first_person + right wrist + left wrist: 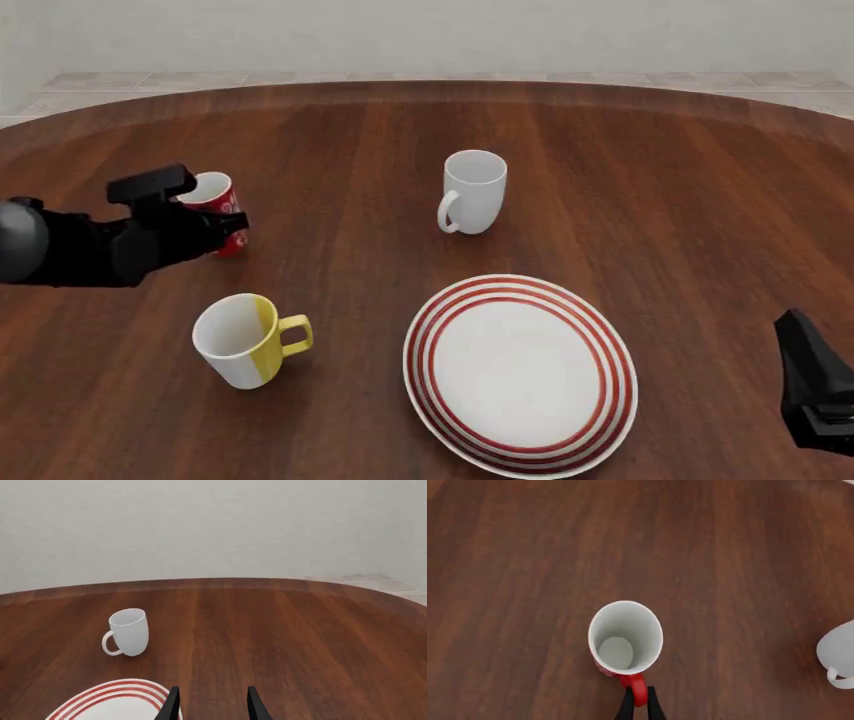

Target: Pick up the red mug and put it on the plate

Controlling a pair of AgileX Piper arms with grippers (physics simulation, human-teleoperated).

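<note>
The red mug [218, 209] stands upright near the worktop's [667, 200] left edge, tall and narrow with white swirls. The left wrist view shows its white inside and the left tool [639, 707] pinching its red handle. The right tool [211, 704] hangs spread to the right of the plate

**Nothing readable anywhere**

I can't read any text from here. The red mug [216, 205] I'm at has white markings, too small and half hidden to read as letters. The plate [521, 371] only has red rings, no label.
</note>
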